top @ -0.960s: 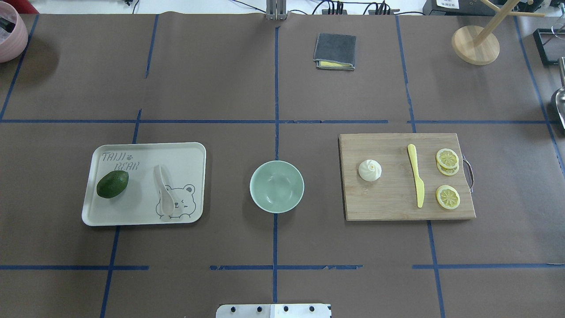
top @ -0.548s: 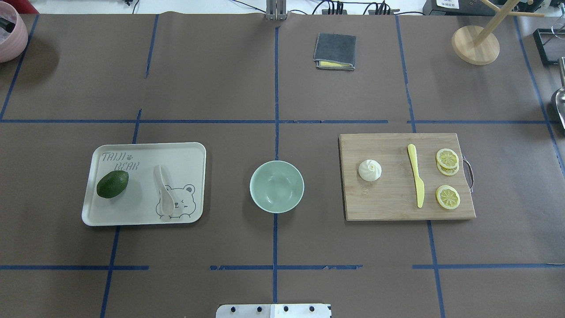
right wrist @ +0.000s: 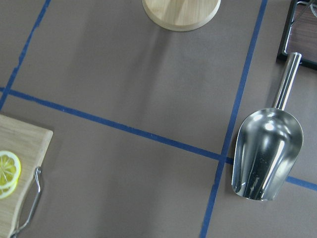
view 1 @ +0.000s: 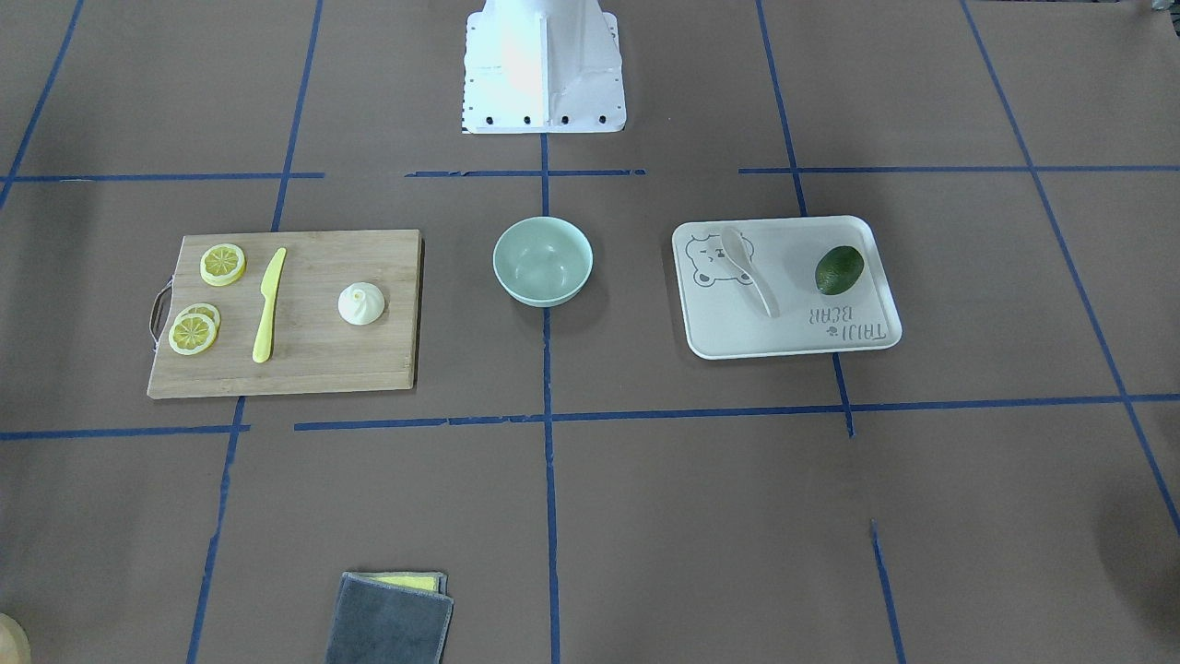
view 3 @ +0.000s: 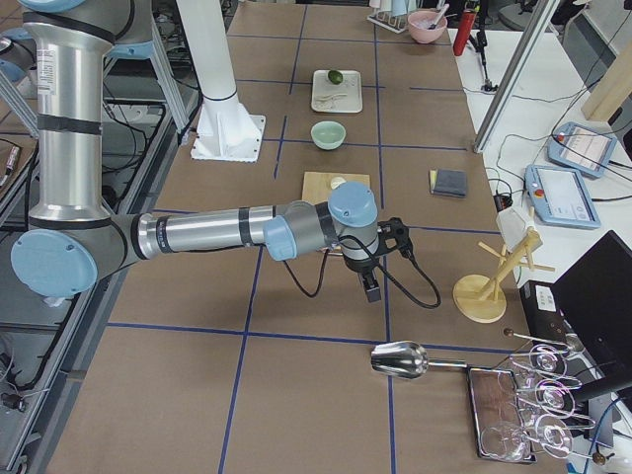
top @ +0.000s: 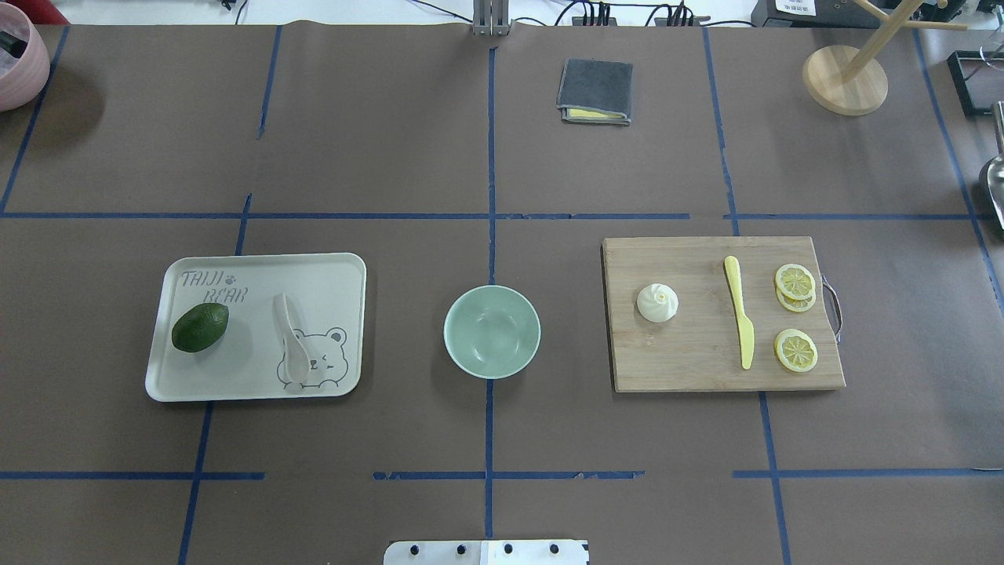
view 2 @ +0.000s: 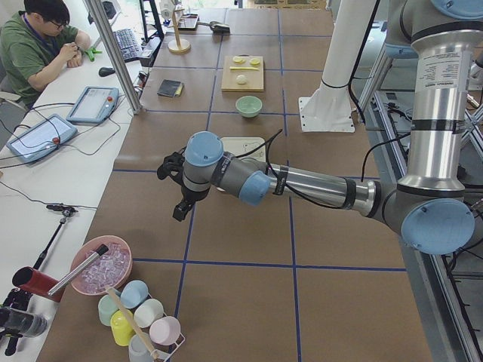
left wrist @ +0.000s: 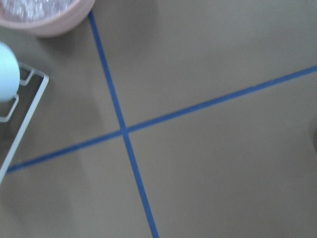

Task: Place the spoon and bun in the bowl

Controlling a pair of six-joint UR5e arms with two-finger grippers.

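The off-white spoon (top: 292,345) lies on the white bear-printed tray (top: 259,271) at the left, beside a dark green avocado (top: 200,327). The mint-green bowl (top: 492,331) stands empty at the table's middle. The cream-white bun (top: 657,303) sits on the wooden cutting board (top: 690,361) at the right. Neither gripper shows in the overhead or front views. The left gripper (view 2: 179,211) hangs over bare table far off the tray's left. The right gripper (view 3: 372,288) hangs beyond the board's right end. I cannot tell whether either is open or shut.
A yellow plastic knife (top: 740,322) and lemon slices (top: 795,349) share the board. A folded grey cloth (top: 594,92) and a wooden stand (top: 845,78) are at the back. A metal scoop (right wrist: 265,153) lies far right, a pink bowl (top: 20,63) far left.
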